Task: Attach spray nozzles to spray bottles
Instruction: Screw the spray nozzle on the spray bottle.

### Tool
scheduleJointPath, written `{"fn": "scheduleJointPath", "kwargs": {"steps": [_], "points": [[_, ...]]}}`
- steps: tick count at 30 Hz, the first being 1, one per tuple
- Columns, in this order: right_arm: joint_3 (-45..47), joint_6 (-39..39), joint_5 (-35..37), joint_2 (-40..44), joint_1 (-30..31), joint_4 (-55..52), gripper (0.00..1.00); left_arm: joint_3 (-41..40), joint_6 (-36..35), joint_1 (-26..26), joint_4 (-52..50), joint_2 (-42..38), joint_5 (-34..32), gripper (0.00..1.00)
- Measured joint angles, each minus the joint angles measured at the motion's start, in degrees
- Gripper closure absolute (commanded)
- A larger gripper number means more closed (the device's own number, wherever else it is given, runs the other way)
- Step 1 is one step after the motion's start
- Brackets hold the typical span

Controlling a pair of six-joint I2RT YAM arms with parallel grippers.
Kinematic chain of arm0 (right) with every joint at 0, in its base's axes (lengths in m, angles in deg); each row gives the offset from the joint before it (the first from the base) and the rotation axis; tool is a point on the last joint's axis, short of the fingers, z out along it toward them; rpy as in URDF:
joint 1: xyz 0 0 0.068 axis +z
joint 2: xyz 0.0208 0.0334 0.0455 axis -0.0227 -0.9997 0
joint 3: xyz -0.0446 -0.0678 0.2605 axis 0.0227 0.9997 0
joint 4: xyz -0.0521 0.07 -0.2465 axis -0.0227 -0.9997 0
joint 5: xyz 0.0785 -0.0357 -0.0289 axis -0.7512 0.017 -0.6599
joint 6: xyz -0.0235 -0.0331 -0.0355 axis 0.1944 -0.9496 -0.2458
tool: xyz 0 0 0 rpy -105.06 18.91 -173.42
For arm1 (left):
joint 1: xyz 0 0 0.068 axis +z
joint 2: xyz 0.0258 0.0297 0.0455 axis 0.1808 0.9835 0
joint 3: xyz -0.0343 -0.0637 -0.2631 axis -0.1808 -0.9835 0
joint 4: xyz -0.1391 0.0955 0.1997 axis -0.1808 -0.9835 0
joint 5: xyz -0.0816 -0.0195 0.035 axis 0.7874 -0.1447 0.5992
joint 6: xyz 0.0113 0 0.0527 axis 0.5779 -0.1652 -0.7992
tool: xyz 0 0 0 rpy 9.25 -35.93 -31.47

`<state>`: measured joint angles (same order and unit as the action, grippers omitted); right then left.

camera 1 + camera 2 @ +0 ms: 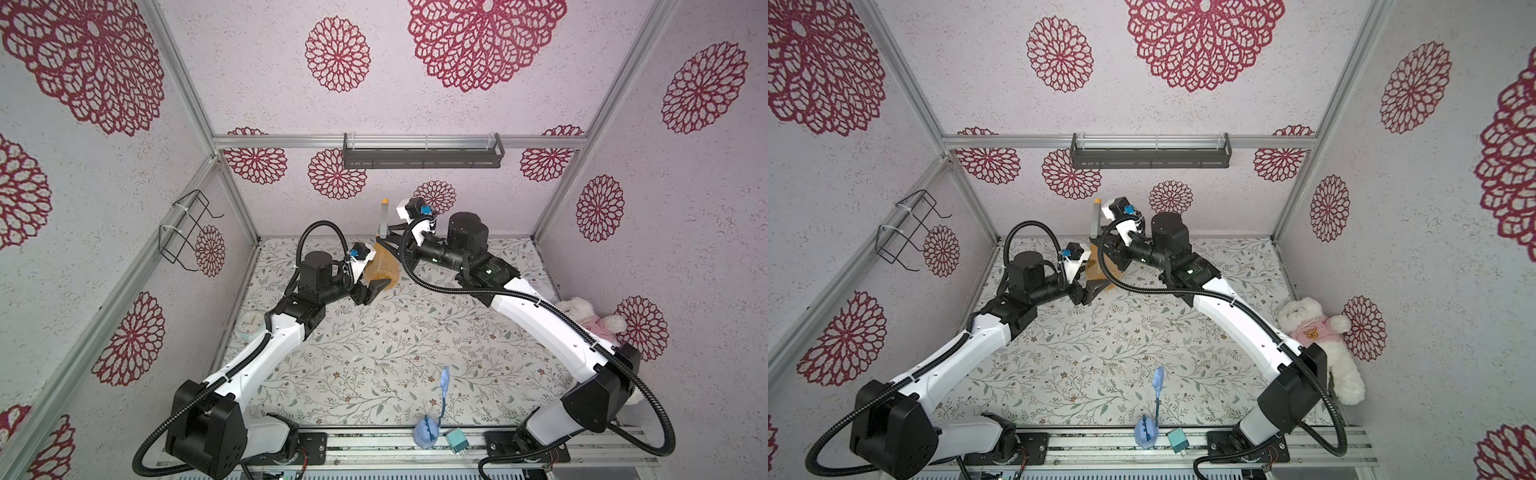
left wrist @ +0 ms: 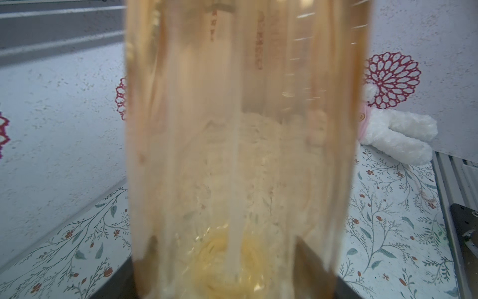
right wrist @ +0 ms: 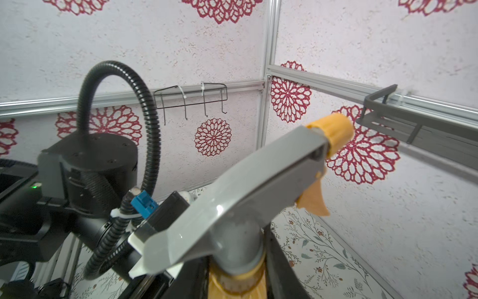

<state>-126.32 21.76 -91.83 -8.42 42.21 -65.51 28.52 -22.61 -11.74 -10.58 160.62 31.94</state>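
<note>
The translucent orange spray bottle [image 1: 380, 266] [image 1: 1094, 268] is held upright above the back of the table. My left gripper [image 1: 379, 286] [image 2: 232, 284] is shut on its wide base, and the bottle [image 2: 243, 129] fills the left wrist view. The grey spray nozzle [image 1: 383, 222] [image 1: 1095, 220] [image 3: 245, 186] sits on the bottle's neck, orange tip [image 3: 333, 132] up and dip tube [image 2: 234, 207] inside the bottle. My right gripper [image 1: 388, 242] [image 3: 238, 279] is shut on the nozzle's orange collar, a black finger [image 3: 279, 259] on each side.
A pale blue rounded object [image 1: 427, 431] and a pale blue long-stemmed piece [image 1: 444, 380] lie at the table's front edge beside a teal block [image 1: 457, 441]. A white plush bear [image 1: 1316, 332] leans at the right wall. A small clock [image 1: 251, 324] lies left. A grey shelf [image 1: 422, 151] hangs on the back wall.
</note>
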Motion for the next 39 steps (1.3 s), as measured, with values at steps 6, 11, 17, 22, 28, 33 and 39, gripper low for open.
{"fn": "scheduleJointPath", "kwargs": {"steps": [6, 11, 17, 22, 28, 33, 39], "points": [[-0.2, 3.5, 8.8, -0.1, 2.5, -0.7, 1.0, 0.0, 0.5, -0.2, -0.1, 0.0, -2.3, 1.0], [-0.7, 7.9, 15.6, -0.4, 4.4, -1.7, 1.0, 0.0, 1.3, -0.5, -0.6, 0.0, -4.0, 1.0], [-1.7, 12.0, 20.6, -1.5, 5.8, -2.1, 0.84, 0.0, 2.0, -0.6, -0.8, 0.0, -5.5, 1.0], [-2.0, 13.7, 22.4, -1.8, 6.2, -2.3, 0.63, 0.0, 2.3, -0.6, -1.2, 0.0, -5.8, 1.0], [0.4, 14.7, 22.5, -1.1, 6.6, -4.8, 0.43, 0.0, 2.3, -0.6, 1.3, -0.2, -5.6, 1.0], [0.6, 13.8, 21.7, 0.2, 6.5, -7.4, 0.32, 0.0, 2.3, -0.6, 2.9, -0.2, -5.1, 1.0], [5.0, 9.8, 14.3, 7.5, 3.8, -10.4, 0.28, 0.5, 2.3, 0.1, 3.2, -0.2, -1.4, 1.0]]}}
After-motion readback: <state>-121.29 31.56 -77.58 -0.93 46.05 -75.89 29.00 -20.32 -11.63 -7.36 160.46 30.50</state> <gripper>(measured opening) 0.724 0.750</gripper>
